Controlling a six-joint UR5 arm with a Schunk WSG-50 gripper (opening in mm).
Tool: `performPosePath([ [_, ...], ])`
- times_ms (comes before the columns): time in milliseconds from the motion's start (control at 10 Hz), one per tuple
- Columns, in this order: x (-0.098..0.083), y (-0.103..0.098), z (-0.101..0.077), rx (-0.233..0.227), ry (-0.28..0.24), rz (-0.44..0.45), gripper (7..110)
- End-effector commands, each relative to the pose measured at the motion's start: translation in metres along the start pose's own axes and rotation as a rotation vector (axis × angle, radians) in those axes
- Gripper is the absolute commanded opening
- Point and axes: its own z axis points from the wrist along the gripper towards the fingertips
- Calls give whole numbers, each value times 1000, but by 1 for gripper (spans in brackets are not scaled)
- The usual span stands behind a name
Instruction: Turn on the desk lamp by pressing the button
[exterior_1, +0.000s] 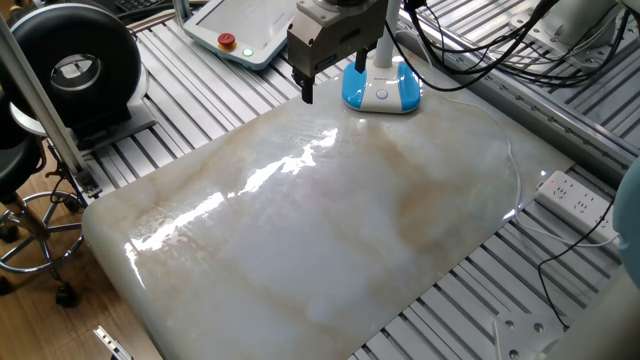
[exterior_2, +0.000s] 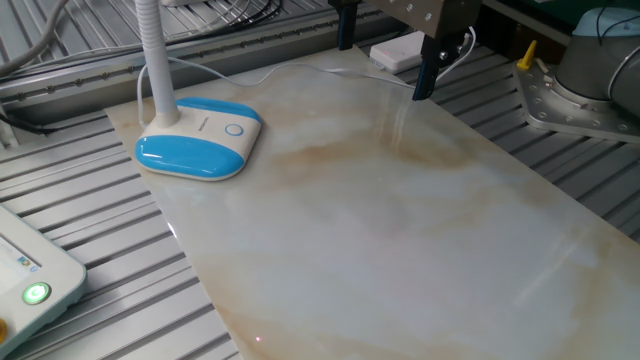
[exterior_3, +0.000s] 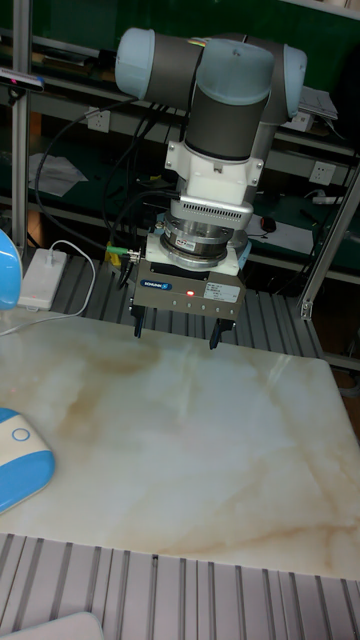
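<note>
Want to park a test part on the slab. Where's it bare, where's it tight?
Bare: nearly all the marble slab, from the desk lamp and the open gripper outward. Taken: the lamp's corner, and the edge under the gripper.

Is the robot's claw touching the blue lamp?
Apart. In the other fixed view the gripper hangs over the marble tabletop, with a wide bare stretch between it and the desk lamp.

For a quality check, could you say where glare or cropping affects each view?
One fixed view: glare streaks on marbled tabletop. The other fixed view: even light, gripper cropped at top. Tall fixed view: desk lamp cut by left edge.
</note>
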Motion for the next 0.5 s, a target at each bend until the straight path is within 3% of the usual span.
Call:
performPosePath([
  [0,0,2,0,0,0,0,109],
  [100,-43,19,-5,-68,-173,25,109],
  [200,-44,20,-5,-76,-175,35,88],
  [400,-46,22,-5,-84,-184,36,88],
])
